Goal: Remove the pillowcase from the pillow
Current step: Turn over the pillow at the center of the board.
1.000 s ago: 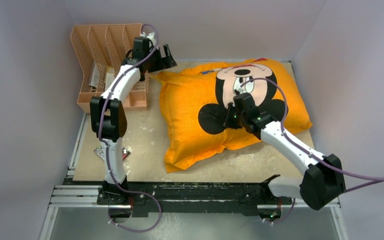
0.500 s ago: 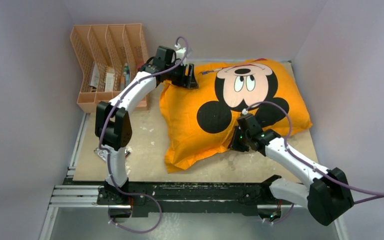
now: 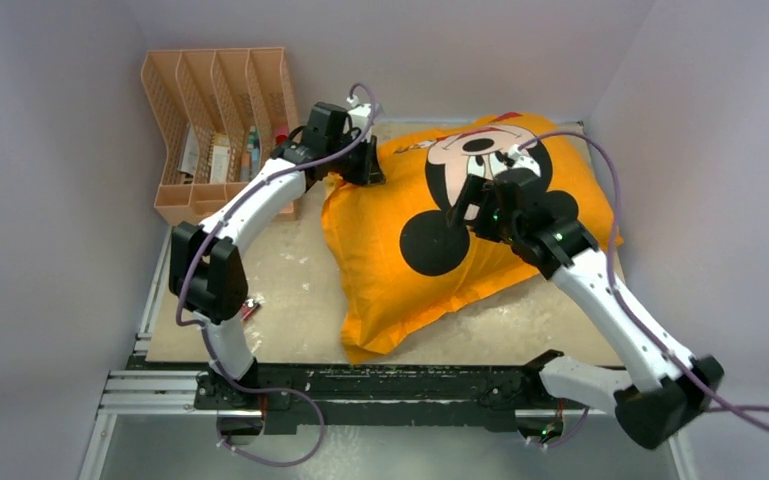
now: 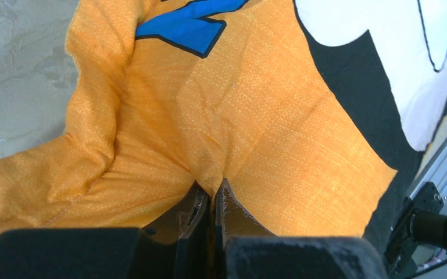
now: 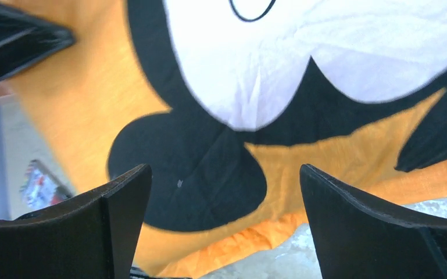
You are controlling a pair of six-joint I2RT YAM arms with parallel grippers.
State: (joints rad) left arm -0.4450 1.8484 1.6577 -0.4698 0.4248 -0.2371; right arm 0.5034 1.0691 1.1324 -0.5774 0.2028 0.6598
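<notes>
The orange-yellow pillowcase (image 3: 380,250) with the Mickey Mouse face lies stuffed and plump across the middle of the table. The pillow is hidden inside it. My left gripper (image 3: 360,168) is at the case's back left corner. In the left wrist view it (image 4: 215,187) is shut on a pinched fold of the orange fabric (image 4: 267,116). My right gripper (image 3: 465,205) hovers over the Mickey face, above the left black ear. In the right wrist view it (image 5: 224,171) stands wide open with nothing between its fingers, and the pillowcase (image 5: 325,157) lies below.
A peach-coloured file rack (image 3: 215,90) with a few items in it stands at the back left, close to the left arm. A small packet (image 3: 250,308) lies by the left arm's lower link. Grey walls close in on both sides.
My left gripper has closed on the pillowcase's back left corner. My right gripper has risen from the pillow's front edge to above the Mickey face and has opened wide.
</notes>
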